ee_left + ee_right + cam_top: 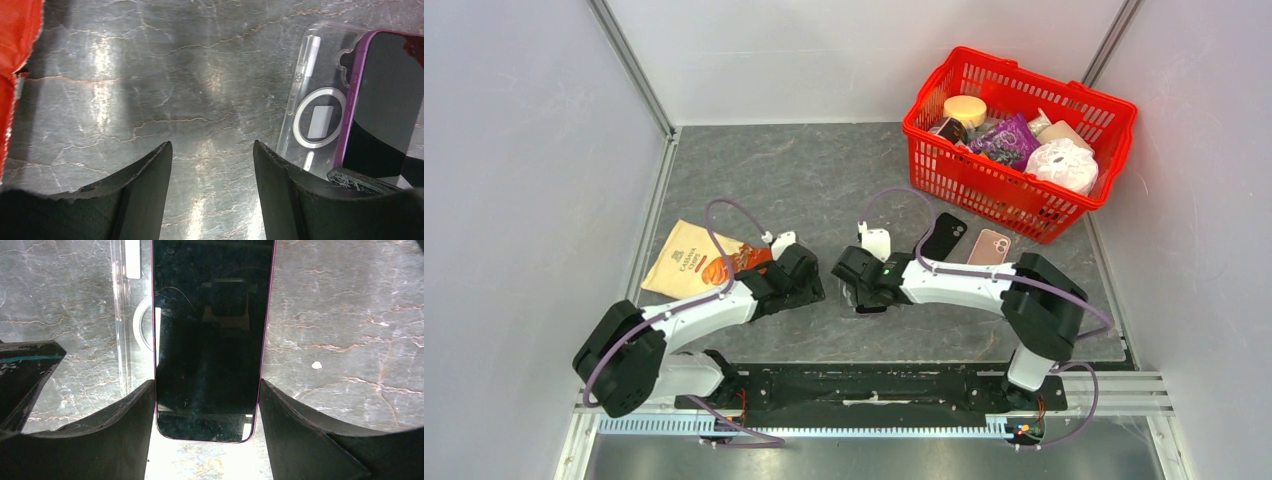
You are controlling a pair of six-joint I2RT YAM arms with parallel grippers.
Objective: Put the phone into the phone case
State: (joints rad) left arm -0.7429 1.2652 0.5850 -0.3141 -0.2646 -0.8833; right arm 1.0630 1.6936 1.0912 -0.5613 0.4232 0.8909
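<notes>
A purple phone (212, 340) with a dark screen sits between the fingers of my right gripper (206, 390), which is shut on its two long sides. A clear phone case (320, 100) with a white ring lies on the table. The phone (385, 100) overlaps the case's right part, and the case's edge (131, 315) sticks out to the left of the phone. My left gripper (212, 150) is open and empty, just left of the case, low over the table. In the top view both grippers (809, 280) (859, 278) are near each other at the middle, and the right one hides most of the phone and case.
An orange snack bag (694, 262) lies left of the left gripper. A red basket (1114, 110) of groceries stands at the back right. A black phone-shaped item (944, 237) and a pink one (990, 246) lie in front of the basket.
</notes>
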